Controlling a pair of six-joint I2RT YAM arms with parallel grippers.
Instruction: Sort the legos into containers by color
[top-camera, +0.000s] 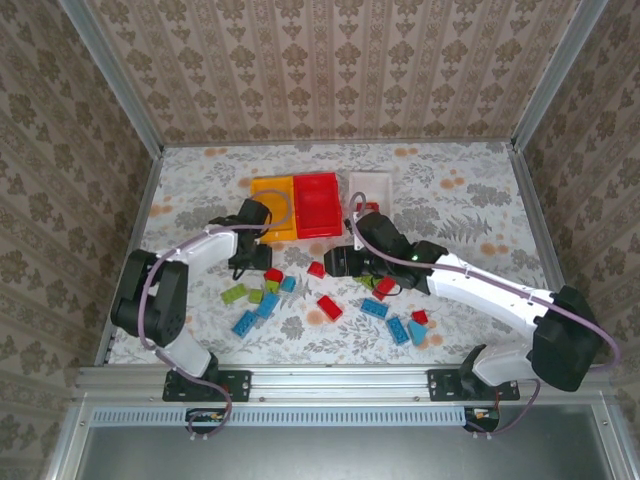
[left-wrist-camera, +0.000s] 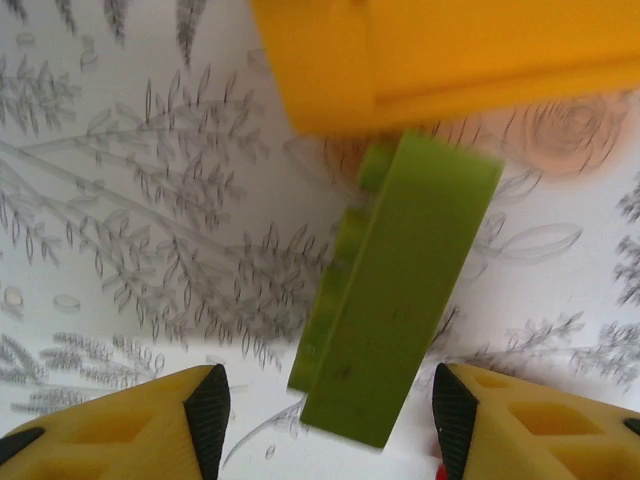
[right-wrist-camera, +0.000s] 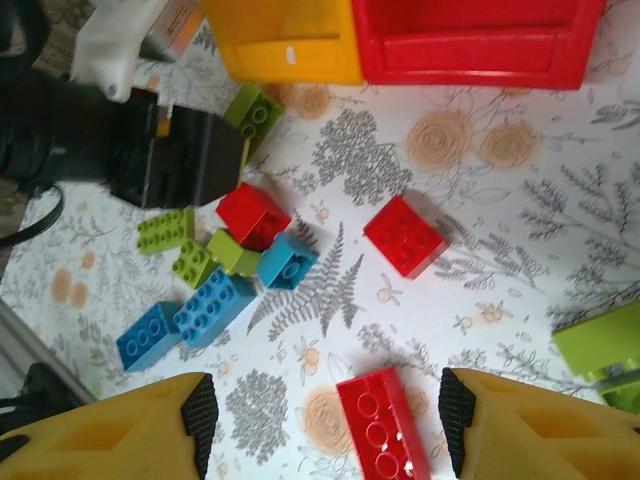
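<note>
Hanging over the counter (top-camera: 470, 190), both tools stand parted.
Seemingly untouched, a blurred lime green brick (left-wrist-camera: 400, 300) sits between the spread fingers of the left tool (left-wrist-camera: 330, 405), yellow container (left-wrist-camera: 420, 50) at its twelve o'clock; the right tool (right-wrist-camera: 320, 420) gapes wide above a red brick (right-wrist-camera: 385, 440), red container (right-wrist-camera: 470, 40) at twelve o'clock.

A: Far side first.
B: Three containers (top-camera: 318, 233) in a row, far middle of the table (top-camera: 480, 210). Left container (top-camera: 272, 181) and middle container (top-camera: 316, 176) side by side, touching. Right container (top-camera: 370, 174) just beside, to the right.
A: Bricks (top-camera: 329, 307)?
B: Loose on the table, nearer than the row, except one in the right container. Left cluster (top-camera: 268, 304) before the left container. Two bricks (top-camera: 316, 268) before the middle container. Right group (top-camera: 398, 330) off to the near right.
A: Closest to a container?
B: Nearest brick (left-wrist-camera: 400, 300), its far end at the left container's near wall. Touching or apart: cannot tell.
</note>
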